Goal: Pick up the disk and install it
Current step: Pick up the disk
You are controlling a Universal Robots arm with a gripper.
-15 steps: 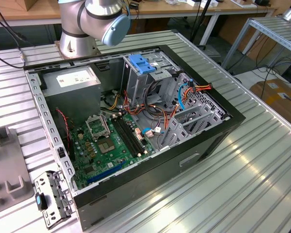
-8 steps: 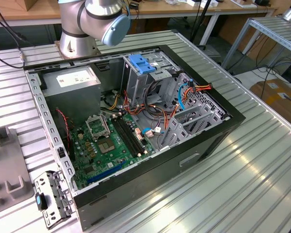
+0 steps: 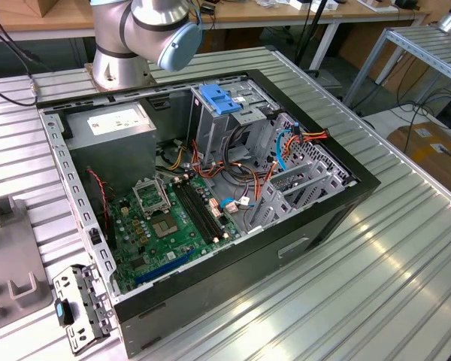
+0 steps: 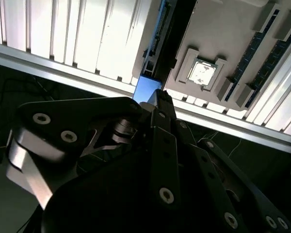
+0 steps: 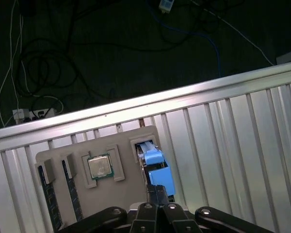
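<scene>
Disk [image 5: 157,167] stands on edge in a slot of the grey tray [image 5: 106,143] in the first wrist view, with its blue rail end towards me. My tool [image 5: 157,190] sits right at that blue end. Its fingertips are drawn together with hardly a gap and nothing visible between them. Whether they touch the disk I cannot tell. Beside the slot the tray carries a chip [image 5: 99,166] and two memory sticks [image 5: 47,194]. The tray lies on the ribbed bench [image 5: 233,145], near its edge.

In the second wrist view the disk [image 4: 148,90] shows as a blue patch at the slot of the tray [image 4: 223,29], just past the tip of my tool [image 4: 160,95], which looks closed. The chip [image 4: 202,73] and memory sticks [image 4: 254,48] lie further along the tray.

In the exterior view an open case [image 3: 233,278] lies on the bench [image 3: 376,286], its green board [image 3: 165,226] facing up. A blue clip [image 3: 218,100] sits on the drive cage. A grey box [image 3: 109,124] with a white sticker fills the corner near my arm [image 3: 135,30]. A grey tray [image 3: 7,256] is at the exterior view's left edge, apart from the case.
</scene>
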